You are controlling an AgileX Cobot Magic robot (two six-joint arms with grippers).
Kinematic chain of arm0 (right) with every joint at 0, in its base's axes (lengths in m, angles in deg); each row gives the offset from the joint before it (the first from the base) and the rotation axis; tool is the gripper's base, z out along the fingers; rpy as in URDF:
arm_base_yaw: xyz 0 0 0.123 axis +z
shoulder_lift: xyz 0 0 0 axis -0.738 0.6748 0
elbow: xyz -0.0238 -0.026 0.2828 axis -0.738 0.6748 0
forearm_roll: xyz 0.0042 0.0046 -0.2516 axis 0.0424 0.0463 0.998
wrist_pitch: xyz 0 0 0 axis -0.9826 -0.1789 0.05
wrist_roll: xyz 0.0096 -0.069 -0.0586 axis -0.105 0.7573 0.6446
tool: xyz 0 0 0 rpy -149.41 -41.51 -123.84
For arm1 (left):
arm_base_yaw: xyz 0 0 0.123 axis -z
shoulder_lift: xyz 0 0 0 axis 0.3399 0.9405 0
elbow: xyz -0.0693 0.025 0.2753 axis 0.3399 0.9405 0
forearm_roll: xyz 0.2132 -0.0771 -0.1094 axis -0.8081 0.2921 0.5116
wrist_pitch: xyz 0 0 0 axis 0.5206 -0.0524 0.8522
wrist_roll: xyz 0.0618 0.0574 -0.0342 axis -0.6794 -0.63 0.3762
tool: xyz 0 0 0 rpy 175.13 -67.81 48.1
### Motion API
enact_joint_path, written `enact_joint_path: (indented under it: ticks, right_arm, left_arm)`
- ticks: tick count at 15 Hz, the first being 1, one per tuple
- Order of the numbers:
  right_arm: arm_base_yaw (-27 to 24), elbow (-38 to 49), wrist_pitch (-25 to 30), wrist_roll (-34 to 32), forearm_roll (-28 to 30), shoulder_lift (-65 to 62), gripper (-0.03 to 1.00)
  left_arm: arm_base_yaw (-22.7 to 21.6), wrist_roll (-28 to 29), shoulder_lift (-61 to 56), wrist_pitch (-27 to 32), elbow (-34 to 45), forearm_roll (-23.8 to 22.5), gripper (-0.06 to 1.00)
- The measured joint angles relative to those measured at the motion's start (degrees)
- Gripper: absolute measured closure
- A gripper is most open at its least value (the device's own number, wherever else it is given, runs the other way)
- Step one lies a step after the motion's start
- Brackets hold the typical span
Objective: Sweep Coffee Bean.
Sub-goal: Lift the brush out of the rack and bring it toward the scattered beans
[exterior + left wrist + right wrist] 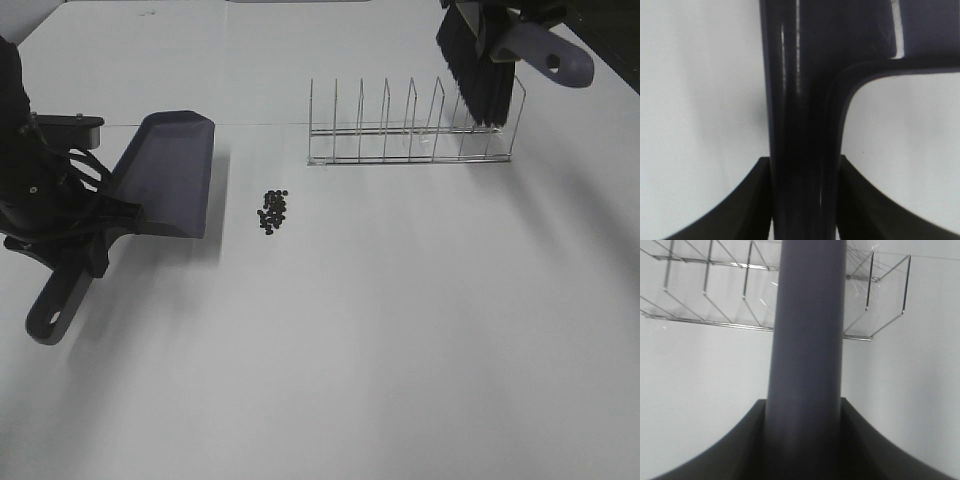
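left gripper [805, 172]: clamped on the dustpan handle. Both dark fingers [757, 200] press against the handle's sides with no gap showing.
dustpan [172, 170]: purple, moulded in one piece with a long handle. The pan lies ahead of the left gripper. Its open lip is on the side farthest from that gripper and faces the beans. The handle's end, with a hang hole, sticks out behind the gripper. Whether the lip touches the bench cannot be told.
beans [273, 212]: one small cluster of dark ovals lying loose on the bench. Reckoned from the left gripper, they sit just beyond the dustpan's lip. They are apart from the lip and not in the pan. They are well apart from the right gripper.
right gripper [805, 412]: clamped on the brush handle, with the fingers tight against both of its sides.
brush [480, 75]: purple handle, black bristles. The bristles hang below the right gripper, and the handle's end, with a hang hole, juts out to one side of it. In the high view the bristles overlap the rack's end slots. Whether they stand in a slot or hang clear of the wires cannot be told.
rack [400, 130]: bare wire with a row of upright dividers, standing on the bench. One end is under the right gripper, and the row runs from there toward the left gripper's side.
bench [400, 360]: white and flat. It carries the beans and the rack.
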Motion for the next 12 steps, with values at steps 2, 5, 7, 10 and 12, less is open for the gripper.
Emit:
enact_joint_path:
  ticks: [2,5,7,10,12]
  right_arm:
    - [0.0,2.3,-0.1,0.0,-3.5,-4.1,0.65]
    - [1.4,13.5,-0.1,0.1,-5.1,-12.8,0.65]
    - [4.1,23.2,-0.1,0.4,-4.8,-17.4,0.65]
    - [10.4,32.9,0.1,0.3,-4.4,-19.5,0.65]
    - [14.5,36.1,-2.3,-2.8,-1.9,-19.5,0.65]
  left_arm:
    - [0.0,0.0,0.0,0.0,0.0,0.0,0.6]
    - [0.0,-0.2,0.0,1.2,0.0,0.0,0.6]
    - [0.0,0.7,-0.5,2.1,0.5,-0.2,0.6]
    - [0.0,3.4,-1.9,2.1,3.7,-1.9,0.6]
    - [0.1,4.2,-1.9,0.9,6.9,-2.1,0.6]
